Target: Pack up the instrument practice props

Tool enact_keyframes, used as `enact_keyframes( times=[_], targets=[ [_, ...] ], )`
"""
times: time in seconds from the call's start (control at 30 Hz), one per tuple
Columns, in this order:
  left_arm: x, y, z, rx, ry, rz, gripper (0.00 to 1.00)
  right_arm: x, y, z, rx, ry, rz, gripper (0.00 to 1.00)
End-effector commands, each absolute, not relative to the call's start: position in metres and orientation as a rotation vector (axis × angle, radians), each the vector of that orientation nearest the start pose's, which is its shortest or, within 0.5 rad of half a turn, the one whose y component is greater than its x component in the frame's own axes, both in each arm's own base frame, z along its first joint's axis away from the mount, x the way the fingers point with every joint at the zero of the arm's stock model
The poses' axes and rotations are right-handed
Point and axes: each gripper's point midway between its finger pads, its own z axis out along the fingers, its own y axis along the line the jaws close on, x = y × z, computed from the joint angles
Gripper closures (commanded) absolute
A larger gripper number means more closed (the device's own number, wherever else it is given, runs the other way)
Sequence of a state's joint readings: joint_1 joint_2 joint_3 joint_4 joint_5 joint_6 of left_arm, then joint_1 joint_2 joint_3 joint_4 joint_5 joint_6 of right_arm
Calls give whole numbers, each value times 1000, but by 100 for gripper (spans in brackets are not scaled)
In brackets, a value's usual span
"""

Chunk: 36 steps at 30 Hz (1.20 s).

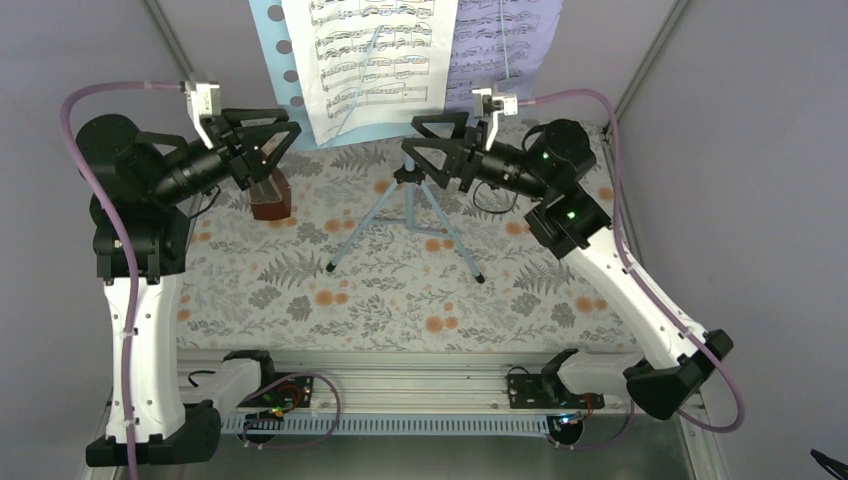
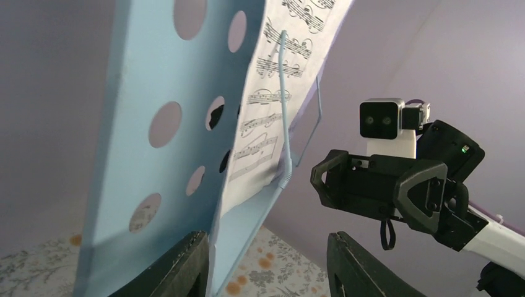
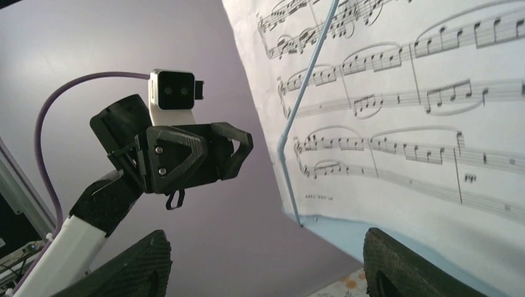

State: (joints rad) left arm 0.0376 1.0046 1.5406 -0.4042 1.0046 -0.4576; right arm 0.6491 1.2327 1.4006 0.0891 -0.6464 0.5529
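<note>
While nothing looks packed yet, the music stand [image 1: 408,205] stands far centre on the table [image 1: 400,300] with the sheet-music pages [image 1: 375,60] on it (metronome [image 1: 270,197] to its left). The left gripper [image 2: 269,272] and right gripper [image 3: 266,266] flank its lower edge, jaws apart, clamping nothing.

Overhead looks down; both wrists close on music stand [image 2: 136,74].

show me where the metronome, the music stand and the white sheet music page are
metronome [image 1: 270,200], top view, on its reddish-brown side
music stand [image 1: 409,208], top view, on the centre pole above the tripod legs
white sheet music page [image 1: 400,70], top view, on the printed staves mid-page
</note>
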Motion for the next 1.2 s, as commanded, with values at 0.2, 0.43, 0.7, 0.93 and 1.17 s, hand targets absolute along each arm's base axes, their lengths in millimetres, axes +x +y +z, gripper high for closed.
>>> enact_keyframes(
  times=[0.2,0.43,0.7,0.93,1.17],
  targets=[
    [253,-138,535,455,1597,-1006,55,242,329,552,-655,1331,1521,33],
    [262,-159,529,495,1612,-1032,58,248,339,566,-648,1297,1544,39],
    [271,-168,529,501,1621,-1007,67,259,344,576,-601,1273,1551,45],
    [276,-172,527,504,1620,-1013,74,265,358,581,-612,1267,1580,49],
    [282,-175,522,508,1632,-1009,85,270,371,587,-592,1249,1596,54]
  ],
)
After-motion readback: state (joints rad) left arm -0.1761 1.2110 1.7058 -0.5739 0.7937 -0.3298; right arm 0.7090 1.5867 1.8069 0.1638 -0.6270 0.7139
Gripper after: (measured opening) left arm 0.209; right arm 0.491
